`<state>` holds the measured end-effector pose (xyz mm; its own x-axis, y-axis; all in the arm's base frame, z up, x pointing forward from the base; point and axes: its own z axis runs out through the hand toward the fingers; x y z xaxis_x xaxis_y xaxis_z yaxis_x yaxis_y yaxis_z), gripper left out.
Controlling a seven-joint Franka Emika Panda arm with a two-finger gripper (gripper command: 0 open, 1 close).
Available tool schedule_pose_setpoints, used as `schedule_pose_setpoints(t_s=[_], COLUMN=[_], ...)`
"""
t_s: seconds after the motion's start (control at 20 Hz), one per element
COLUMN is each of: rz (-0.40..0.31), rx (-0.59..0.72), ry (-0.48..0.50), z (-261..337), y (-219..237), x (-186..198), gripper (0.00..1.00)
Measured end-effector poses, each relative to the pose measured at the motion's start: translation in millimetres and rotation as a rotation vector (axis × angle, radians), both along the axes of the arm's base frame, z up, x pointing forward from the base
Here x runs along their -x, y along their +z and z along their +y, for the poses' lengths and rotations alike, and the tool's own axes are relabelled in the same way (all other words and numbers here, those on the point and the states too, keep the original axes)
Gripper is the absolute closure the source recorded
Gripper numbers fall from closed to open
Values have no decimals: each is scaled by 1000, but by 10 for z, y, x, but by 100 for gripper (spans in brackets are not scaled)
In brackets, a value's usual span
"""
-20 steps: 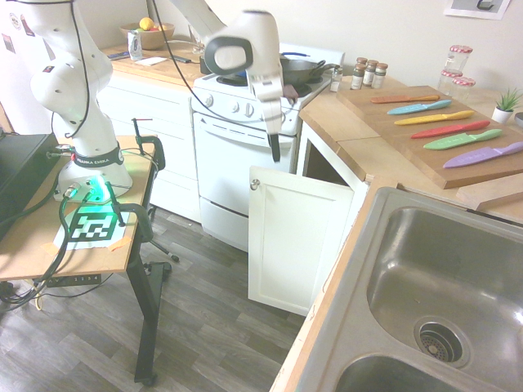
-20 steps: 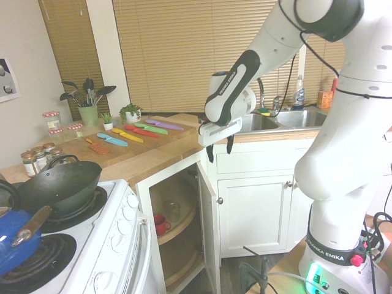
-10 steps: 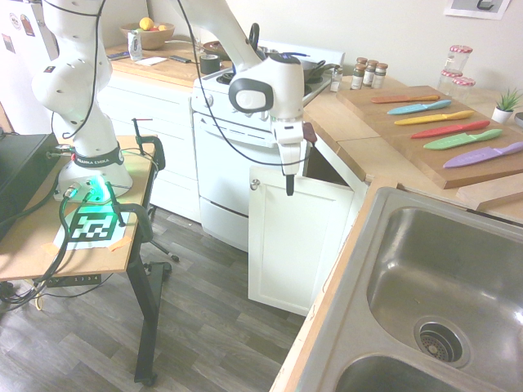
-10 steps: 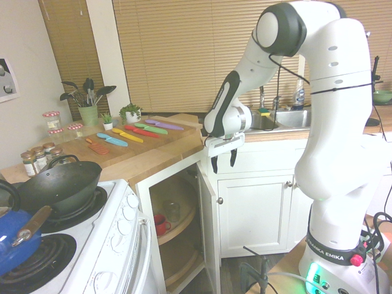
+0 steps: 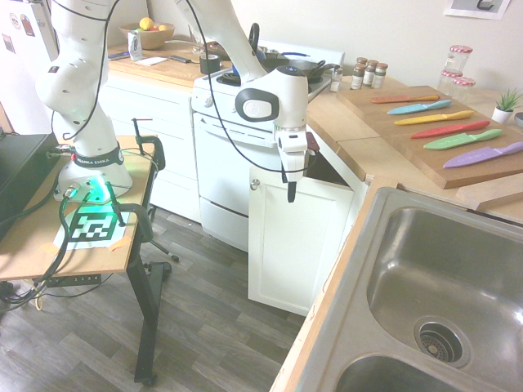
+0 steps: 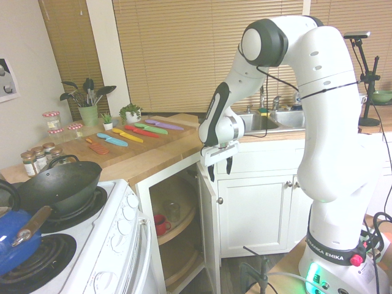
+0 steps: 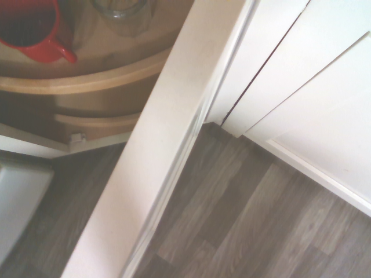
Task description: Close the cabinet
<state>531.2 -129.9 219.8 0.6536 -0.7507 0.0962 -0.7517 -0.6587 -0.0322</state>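
The cabinet (image 5: pixel 296 237) under the wooden counter stands with its white panel door swung wide open, a small silver knob (image 5: pixel 255 184) at the door's upper corner. My gripper (image 5: pixel 290 189) points straight down just above the door's top edge, near the hinge-side opening. From the other side the gripper (image 6: pixel 220 170) shows open, two dark fingers apart with nothing between them, beside the door's edge (image 6: pixel 207 226). The wrist view looks down along the door's top edge (image 7: pixel 168 145); whether a finger touches it I cannot tell.
A white oven (image 5: pixel 225 163) stands right next to the open door. Inside the cabinet a rounded wooden shelf (image 7: pixel 87 81) holds a red mug (image 7: pixel 35 29) and a glass (image 6: pixel 172 212). Coloured knives (image 5: pixel 458 131) lie on the counter, and a steel sink (image 5: pixel 441 278) sits nearby.
The arm has folded lower and the gripper has come down from stove height toward the counter corner, ending just over the open door's top. The door has not moved.
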Motion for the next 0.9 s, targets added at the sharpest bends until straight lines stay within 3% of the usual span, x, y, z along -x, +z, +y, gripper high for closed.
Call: schedule_pose_setpoints(t_s=[0.2, 0.25, 0.9], rz=[19, 19, 11], rx=[14, 18, 41], ry=[16, 26, 101], z=[-3, 7, 83], y=[-89, -101, -128], x=[16, 12, 7], gripper=[0, 100, 100])
